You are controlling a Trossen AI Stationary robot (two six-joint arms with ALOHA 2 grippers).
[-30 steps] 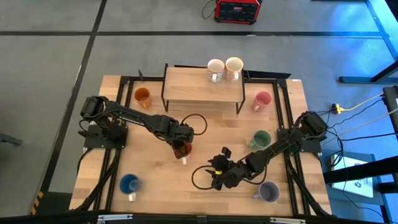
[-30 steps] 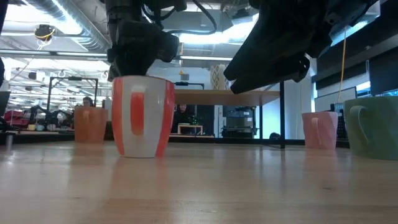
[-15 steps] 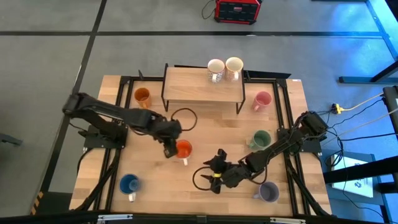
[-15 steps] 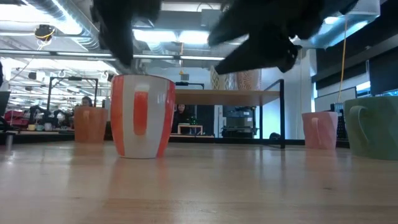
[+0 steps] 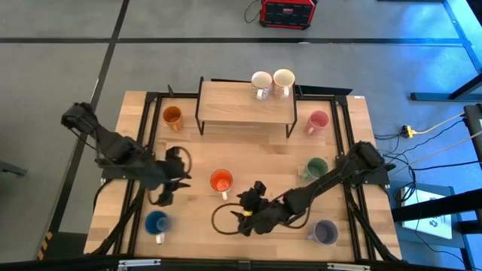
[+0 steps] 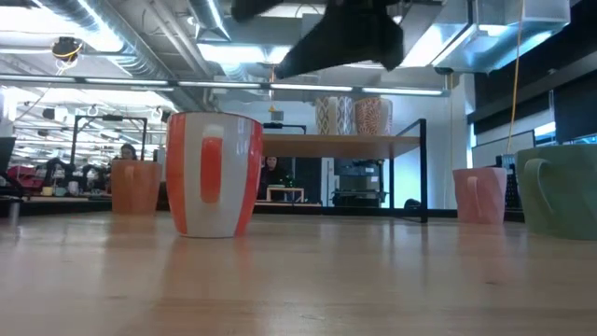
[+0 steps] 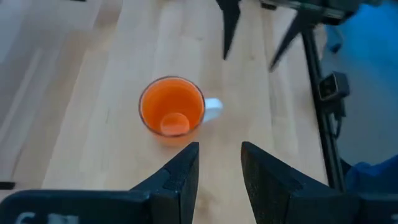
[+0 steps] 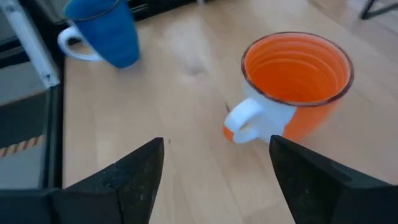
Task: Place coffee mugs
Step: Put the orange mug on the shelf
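Both sets of jaws stand apart and hold nothing: my left gripper [image 5: 167, 188] has only a narrow gap between its fingers, while my right gripper [image 5: 245, 213] is spread wide.

On the table [image 5: 248, 150], the red-orange mug [image 5: 221, 181] stands upright near the middle, between the two grippers and touched by neither. In the right wrist view its white handle points toward that gripper. The left gripper is just left of it; the right gripper sits to its near right.

Two cream mugs [image 5: 272, 82] are on the raised shelf [image 5: 233, 105] at the far side. The amber mug [image 5: 172, 117] is at the far left, the pink mug [image 5: 317, 121] at the far right, the green mug [image 5: 315, 168] at mid right, the blue mug [image 5: 157, 223] near left, and the lavender mug [image 5: 325, 232] near right.

I read this as a handover point, with the red-orange mug set down centrally for the right arm to take. Next I would bring the right gripper over the rim beside the handle, close on the wall, then lift clear before carrying it toward the shelf.
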